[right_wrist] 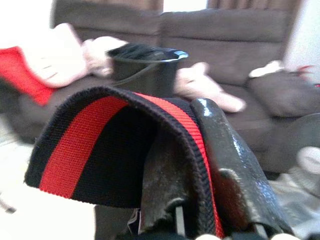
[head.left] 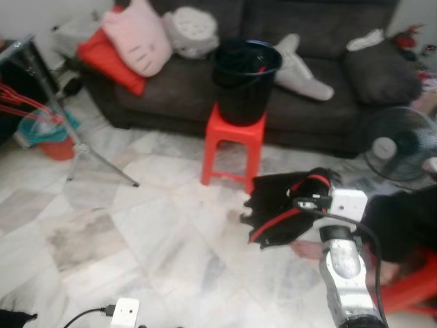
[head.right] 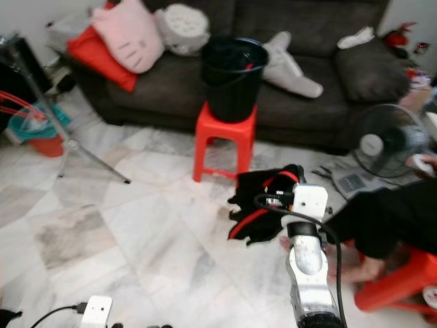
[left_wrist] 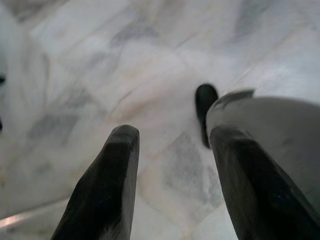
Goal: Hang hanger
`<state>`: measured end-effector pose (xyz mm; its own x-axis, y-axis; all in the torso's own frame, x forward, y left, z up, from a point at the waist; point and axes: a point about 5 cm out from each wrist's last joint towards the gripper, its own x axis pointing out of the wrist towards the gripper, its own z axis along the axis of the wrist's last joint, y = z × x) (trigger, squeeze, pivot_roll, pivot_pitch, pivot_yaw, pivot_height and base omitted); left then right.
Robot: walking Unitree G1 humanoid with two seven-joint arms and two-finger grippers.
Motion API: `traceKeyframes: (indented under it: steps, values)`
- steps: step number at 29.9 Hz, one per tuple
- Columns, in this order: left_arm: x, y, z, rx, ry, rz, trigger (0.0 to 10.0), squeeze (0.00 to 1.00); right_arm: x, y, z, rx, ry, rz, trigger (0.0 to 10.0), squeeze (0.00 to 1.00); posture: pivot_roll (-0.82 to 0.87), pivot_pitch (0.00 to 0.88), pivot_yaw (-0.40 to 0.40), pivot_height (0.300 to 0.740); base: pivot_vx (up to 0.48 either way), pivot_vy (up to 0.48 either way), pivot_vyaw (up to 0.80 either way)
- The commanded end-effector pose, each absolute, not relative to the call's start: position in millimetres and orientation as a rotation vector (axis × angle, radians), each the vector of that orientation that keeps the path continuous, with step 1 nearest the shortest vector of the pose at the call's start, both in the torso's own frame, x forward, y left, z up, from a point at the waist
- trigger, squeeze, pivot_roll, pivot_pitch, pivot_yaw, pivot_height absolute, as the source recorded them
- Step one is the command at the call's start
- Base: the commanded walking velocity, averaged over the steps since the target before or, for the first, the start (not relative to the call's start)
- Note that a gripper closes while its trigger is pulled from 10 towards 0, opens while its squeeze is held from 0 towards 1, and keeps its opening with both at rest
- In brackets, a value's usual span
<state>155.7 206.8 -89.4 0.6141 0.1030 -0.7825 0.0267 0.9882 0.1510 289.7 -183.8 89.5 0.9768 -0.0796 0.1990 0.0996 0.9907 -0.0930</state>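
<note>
Right gripper (head.left: 311,198) raised out ahead of the robot on its silver arm, over pale marble-tiled floor (head.left: 157,232). Its fingers (right_wrist: 225,165) are closed on a black knitted garment with red stripes (head.left: 287,212); in the right wrist view the ribbed red-and-black band (right_wrist: 105,145) is folded over one finger and pinched between the two. The rest of the cloth hangs loose below the gripper, clear of the floor as far as can be told. Whether a hanger is inside the garment cannot be made out.

Left gripper (left_wrist: 170,180) hangs low, pointing at the floor, its two black fingers (left_wrist: 105,190) spread apart with nothing between them. A small dark object (left_wrist: 205,102) lies on the tiles beyond the fingers; too blurred to identify.

Ahead: red plastic stool (head.left: 234,140) standing on the floor just before a dark grey fabric sofa (head.left: 321,102), carrying a black plastic bucket (head.left: 244,78). On the sofa, a pink cat-face cushion (head.left: 140,37) leaning on a red cushion (head.left: 106,58), and a grey plush toy (head.left: 300,68).

Left side: metal tripod stand (head.left: 75,130). Right side: floor fan (head.left: 403,143); a seated person's dark-clad legs (head.right: 382,219), bare foot (head.right: 358,270) on the tiles beside the right arm.
</note>
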Motion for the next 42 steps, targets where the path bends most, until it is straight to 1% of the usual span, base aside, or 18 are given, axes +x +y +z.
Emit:
traceKeyframes:
  steps: [1,16,34,42]
  values:
    - [148.8,208.3,-92.2,0.146,0.933,0.063,10.0,0.0,290.2,-182.9,97.2,-0.107,-0.221,-0.087,10.0,0.0,-0.01,0.088,-0.008,0.74,0.0,0.0,0.8]
    - [150.6,210.2,-91.2,0.153,0.93,0.059,10.0,0.0,290.5,-179.9,97.8,-0.096,-0.191,-0.094,10.0,0.0,0.0,0.084,-0.002,0.74,0.0,0.0,0.78]
    - [149.3,208.8,-92.0,0.156,0.935,0.064,10.0,0.0,291.2,-182.2,96.8,-0.102,-0.171,-0.093,10.0,0.0,-0.01,0.084,-0.013,0.74,0.0,0.0,0.77]
    - [151.3,211.1,-90.8,0.157,0.928,0.066,10.0,0.0,292.3,-181.3,95.4,-0.081,-0.157,-0.095,10.0,0.0,-0.01,0.082,-0.009,0.74,0.0,0.0,0.0]
